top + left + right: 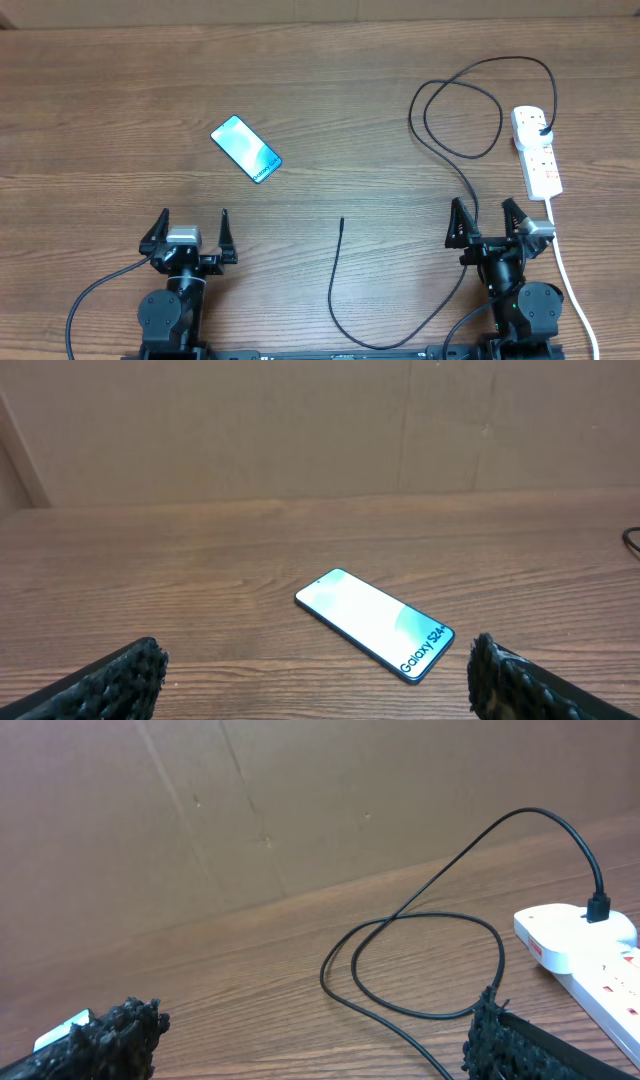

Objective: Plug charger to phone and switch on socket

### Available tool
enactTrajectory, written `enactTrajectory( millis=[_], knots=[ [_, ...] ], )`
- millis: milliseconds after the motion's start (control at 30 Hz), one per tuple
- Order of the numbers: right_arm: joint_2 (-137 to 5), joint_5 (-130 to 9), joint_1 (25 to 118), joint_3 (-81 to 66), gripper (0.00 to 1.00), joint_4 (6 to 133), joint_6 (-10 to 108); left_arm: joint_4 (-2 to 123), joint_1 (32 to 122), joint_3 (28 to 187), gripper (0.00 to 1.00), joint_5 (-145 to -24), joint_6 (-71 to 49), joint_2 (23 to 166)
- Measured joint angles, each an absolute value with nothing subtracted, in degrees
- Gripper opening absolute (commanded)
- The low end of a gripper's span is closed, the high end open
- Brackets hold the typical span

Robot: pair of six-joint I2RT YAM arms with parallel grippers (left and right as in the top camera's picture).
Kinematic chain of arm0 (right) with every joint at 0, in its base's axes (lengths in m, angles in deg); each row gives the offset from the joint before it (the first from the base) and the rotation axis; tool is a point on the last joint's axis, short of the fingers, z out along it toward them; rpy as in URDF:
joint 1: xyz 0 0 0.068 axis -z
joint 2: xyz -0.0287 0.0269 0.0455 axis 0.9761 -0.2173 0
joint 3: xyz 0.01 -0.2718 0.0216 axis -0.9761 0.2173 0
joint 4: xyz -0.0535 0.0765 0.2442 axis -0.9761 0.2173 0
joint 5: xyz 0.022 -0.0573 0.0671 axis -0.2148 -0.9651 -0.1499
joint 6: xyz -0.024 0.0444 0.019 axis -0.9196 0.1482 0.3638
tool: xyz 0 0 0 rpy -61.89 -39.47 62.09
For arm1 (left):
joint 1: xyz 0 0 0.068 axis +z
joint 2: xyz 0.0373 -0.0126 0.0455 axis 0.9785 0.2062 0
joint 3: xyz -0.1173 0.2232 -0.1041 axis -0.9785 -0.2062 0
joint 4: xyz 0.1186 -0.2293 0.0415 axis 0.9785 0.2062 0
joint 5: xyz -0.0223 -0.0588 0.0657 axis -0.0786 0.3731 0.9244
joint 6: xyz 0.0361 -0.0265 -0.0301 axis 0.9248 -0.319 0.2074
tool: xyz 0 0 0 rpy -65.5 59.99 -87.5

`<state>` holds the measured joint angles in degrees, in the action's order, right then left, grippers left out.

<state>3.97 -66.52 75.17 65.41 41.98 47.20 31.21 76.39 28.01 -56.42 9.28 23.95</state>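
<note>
**Left gripper [195, 215] and right gripper [482, 205] sitting wide open, charger tip lying apart from phone**

Both grippers are hovering above the near edge of the table [100, 100], each with its fingers spread wide and holding nothing. The phone [246, 149] is lying flat and screen-up on the wood, set diagonally. It is sitting ahead of the left gripper and slightly to its right, well apart from it. Its cyan screen is glowing, with dark lettering at the nearer end.

The charger [333, 280] is trailing across the right half of the table. Its plug [545, 131] is sitting in the far-end outlet of the socket [540, 165]. The cable is arching away leftward, curling into a loose loop, then running back to the right gripper and passing under it between the fingers. From there it is sweeping along the near edge and turning up toward mid-table. Its tip [342, 221] is lying bare on the wood there, nearer than the phone and to its right, not touching it.

The socket is lying lengthwise at the far right, just ahead of the right gripper. Its white cord [566, 268] is running down past that gripper's right side. Whether a switch is on, the pictures are not showing
</note>
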Motion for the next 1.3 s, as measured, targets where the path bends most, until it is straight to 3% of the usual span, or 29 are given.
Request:
enactTrajectory(
  millis=[1300],
  knots=[
    [4.0, -66.5, 75.1, 65.4, 1.0, 42.0, 47.2, 34.4, 76.4, 29.4, 1.0, -57.2, 9.3, 24.0]
  ],
)
